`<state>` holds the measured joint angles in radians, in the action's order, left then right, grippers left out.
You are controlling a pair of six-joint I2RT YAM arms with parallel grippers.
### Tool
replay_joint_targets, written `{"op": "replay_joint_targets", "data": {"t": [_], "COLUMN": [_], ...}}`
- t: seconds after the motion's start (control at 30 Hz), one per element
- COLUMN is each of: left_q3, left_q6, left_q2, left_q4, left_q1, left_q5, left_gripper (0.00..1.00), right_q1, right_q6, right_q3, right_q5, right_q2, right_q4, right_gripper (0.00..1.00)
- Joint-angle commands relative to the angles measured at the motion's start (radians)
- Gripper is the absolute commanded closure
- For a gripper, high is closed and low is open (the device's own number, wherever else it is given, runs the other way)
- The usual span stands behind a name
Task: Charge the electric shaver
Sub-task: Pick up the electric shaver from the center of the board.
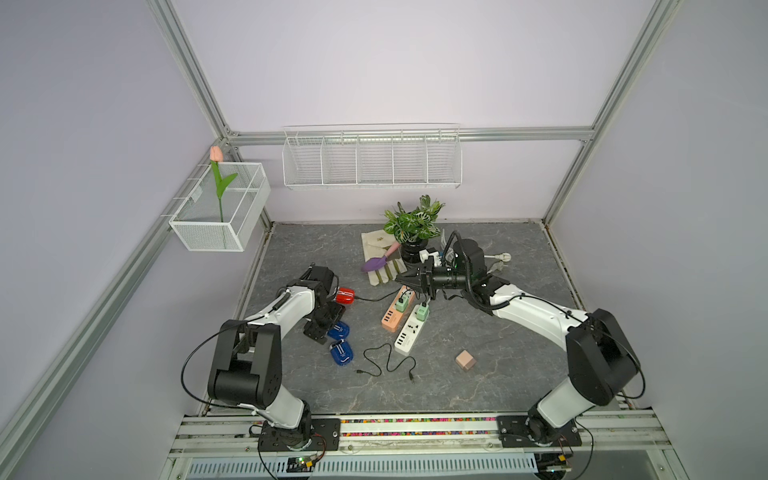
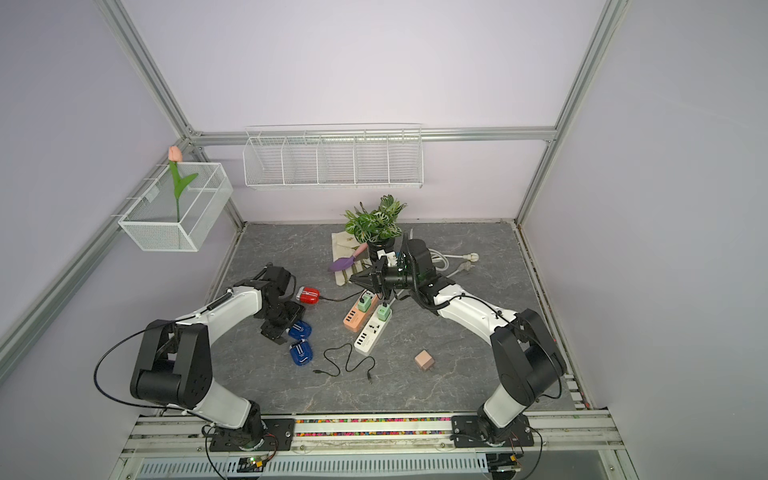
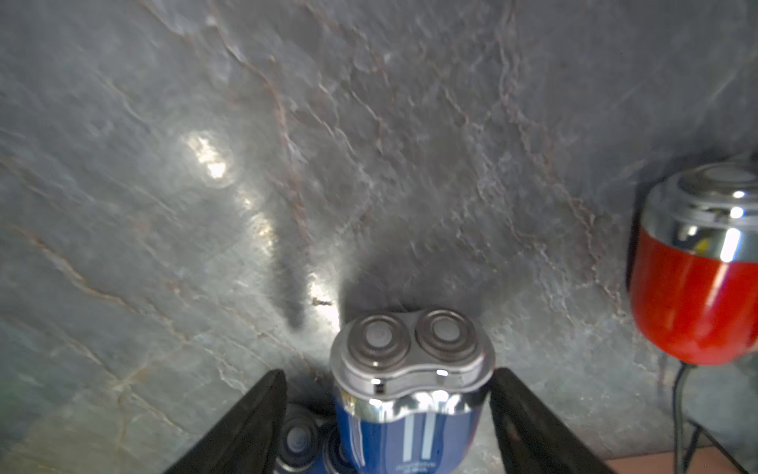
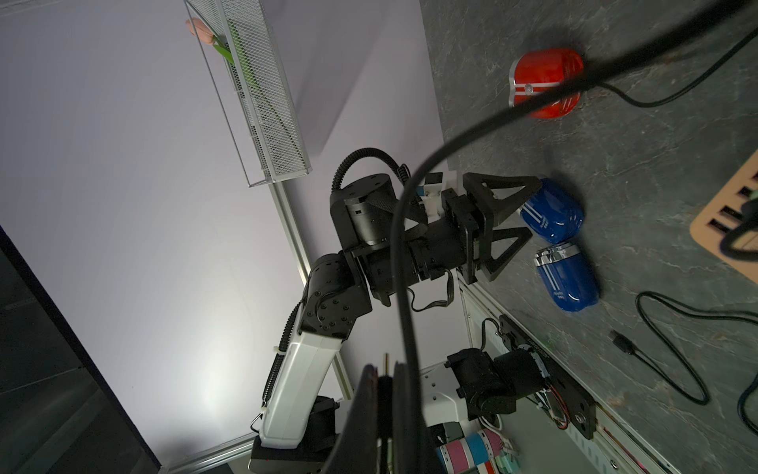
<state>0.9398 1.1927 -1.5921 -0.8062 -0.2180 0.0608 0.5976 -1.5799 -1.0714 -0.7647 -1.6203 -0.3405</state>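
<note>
Grey marbled stone covers the tabletop (image 1: 478, 395). On its left part the left gripper (image 3: 385, 377) stands low with its jaws wide, one finger on each side of a blue electric shaver (image 3: 406, 410). This shaver lies on the surface with its two-ring head pointing left. There is a clear gap at one finger, while the other finger is just beside the chrome band. A second blue shaver (image 1: 341, 352) lies just nearer, close to the first. A red shaver (image 1: 345, 296) lies a little farther off, with a black cord (image 1: 374, 298) running right from it to the orange power strip (image 1: 395, 316).

A white power strip (image 1: 409, 334) lies just right of the orange one, and each carries a green adapter (image 1: 402, 303). A loose black cable (image 1: 386, 361) curls near the white strip's near end. The right gripper (image 1: 401, 279) hangs above the orange strip's far end, jaws pressed together with nothing seen between them.
</note>
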Motion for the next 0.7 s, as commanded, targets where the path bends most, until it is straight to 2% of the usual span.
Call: {"op": "replay_joint_targets", "data": {"t": [0.0, 0.13, 0.27, 0.33, 0.5, 0.57, 0.67], "left_q3": [0.010, 0.013, 0.004, 0.004, 0.057, 0.113, 0.210], "left_q6": [-0.006, -0.006, 0.002, 0.002, 0.019, 0.024, 0.040], "left_q2": [-0.043, -0.079, -0.100, -0.112, -0.047, 0.009, 0.065], "left_q4": [0.017, 0.019, 0.028, 0.032, -0.017, -0.058, -0.123], "left_q1": [-0.018, -0.034, -0.036, -0.036, -0.040, -0.042, -0.044], "left_q5": [-0.004, -0.022, -0.048, -0.052, -0.075, -0.084, -0.058], "left_gripper": [0.21, 0.23, 0.33, 0.44, 0.88, 0.98, 1.00], "right_q1": [-0.006, -0.006, -0.006, -0.006, -0.012, -0.012, -0.005], "right_q6": [-0.011, -0.017, -0.023, -0.025, -0.010, -0.003, 0.012], "right_q3": [-0.013, -0.010, -0.010, -0.007, -0.007, 0.004, 0.011], "right_q5": [-0.017, -0.015, -0.013, -0.017, -0.107, -0.144, -0.180], "right_q2": [-0.013, -0.018, -0.024, -0.028, -0.070, -0.087, -0.113], "right_q4": [-0.044, -0.049, -0.056, -0.068, -0.216, -0.288, -0.340], "right_gripper": [0.93, 0.93, 0.93, 0.93, 0.93, 0.93, 0.93]}}
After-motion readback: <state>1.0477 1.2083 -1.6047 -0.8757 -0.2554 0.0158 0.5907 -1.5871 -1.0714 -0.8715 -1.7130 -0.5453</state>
